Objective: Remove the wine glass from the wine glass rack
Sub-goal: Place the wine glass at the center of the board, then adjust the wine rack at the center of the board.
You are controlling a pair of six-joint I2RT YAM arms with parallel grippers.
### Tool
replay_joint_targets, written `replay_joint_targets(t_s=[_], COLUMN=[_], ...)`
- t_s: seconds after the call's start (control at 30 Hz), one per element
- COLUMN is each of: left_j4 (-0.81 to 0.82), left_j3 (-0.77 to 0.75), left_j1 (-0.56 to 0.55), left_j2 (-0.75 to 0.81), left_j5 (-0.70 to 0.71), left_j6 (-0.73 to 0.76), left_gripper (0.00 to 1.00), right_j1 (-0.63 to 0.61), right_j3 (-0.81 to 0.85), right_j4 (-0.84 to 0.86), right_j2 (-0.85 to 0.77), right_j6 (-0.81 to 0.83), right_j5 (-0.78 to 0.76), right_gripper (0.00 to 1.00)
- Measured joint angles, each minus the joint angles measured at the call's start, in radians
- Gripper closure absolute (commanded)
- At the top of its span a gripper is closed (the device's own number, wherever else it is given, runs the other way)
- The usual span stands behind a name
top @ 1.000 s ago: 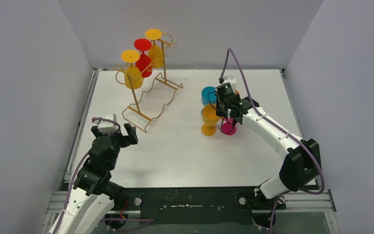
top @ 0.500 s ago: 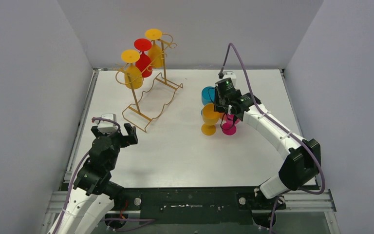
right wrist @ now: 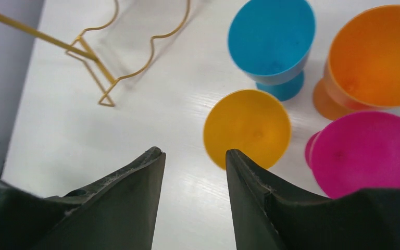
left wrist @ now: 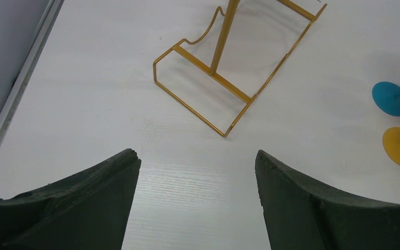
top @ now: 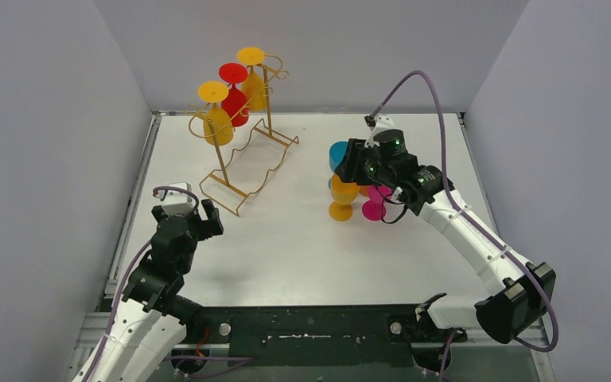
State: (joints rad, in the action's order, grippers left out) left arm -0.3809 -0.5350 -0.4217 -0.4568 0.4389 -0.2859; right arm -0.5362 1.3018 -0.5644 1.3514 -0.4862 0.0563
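The gold wire wine glass rack (top: 223, 163) stands at the back left of the table. Three glasses hang upside down from its top: a yellow glass (top: 217, 121), a red glass (top: 235, 101) and another yellow glass (top: 254, 86). My right gripper (top: 350, 169) is open and empty, held above a group of upright glasses far right of the rack. In the right wrist view its fingers (right wrist: 194, 153) frame bare table beside a yellow glass (right wrist: 247, 127). My left gripper (top: 200, 220) is open and empty, near the rack's front base (left wrist: 229, 78).
Upright on the table right of centre stand a blue glass (right wrist: 271, 39), an orange glass (right wrist: 377, 57), a pink glass (right wrist: 367, 153) and the yellow one (top: 342, 195). Grey walls enclose the table on three sides. A metal rail (left wrist: 15, 88) runs along the left edge.
My right arm has lifted and turned its wrist, still over the upright glasses. The left arm has barely shifted.
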Motion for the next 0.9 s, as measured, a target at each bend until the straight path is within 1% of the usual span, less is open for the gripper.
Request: replay_joint_targets(t_s=[0.07,0.13,0.23,0.37,0.43,0.53,0.77,0.9], left_j4=[-0.018,-0.029,-0.029,-0.035,-0.036,-0.034,-0.034,-0.026], left_j3=[-0.023,-0.057,-0.106,-0.183,-0.24,-0.324,-0.462,-0.506], left_j1=[0.007,0.025,0.079,0.2,0.282,0.376,0.446,0.479], left_j2=[-0.038,-0.094,-0.168,-0.23,-0.266,-0.317,-0.414,-0.478], left_j5=[0.004,-0.001,-0.022,-0.073,-0.122,-0.183,-0.265,-0.282], left_j6=[-0.004,-0.01,-0.017,-0.024,-0.032,-0.045,-0.032,-0.016], left_gripper=[0.21,0.18,0.13,0.12,0.11,0.11,0.1,0.08], right_j1=[0.0,0.0,0.0,0.0,0.0,-0.001,-0.003,-0.008], right_j3=[-0.055,-0.101,-0.15,-0.174,-0.18,-0.203,-0.224,-0.224], right_j4=[0.048,0.094,0.137,0.16,0.17,0.195,0.224,0.227], right_j2=[-0.061,-0.109,-0.16,-0.187,-0.191,-0.201,-0.203,-0.203], right_j6=[-0.028,-0.055,-0.087,-0.114,-0.129,-0.155,-0.185,-0.185], right_j5=[0.064,0.115,0.172,0.22,0.244,0.283,0.347,0.363], right_gripper=[0.49,0.47,0.44,0.43,0.43,0.43,0.43,0.42])
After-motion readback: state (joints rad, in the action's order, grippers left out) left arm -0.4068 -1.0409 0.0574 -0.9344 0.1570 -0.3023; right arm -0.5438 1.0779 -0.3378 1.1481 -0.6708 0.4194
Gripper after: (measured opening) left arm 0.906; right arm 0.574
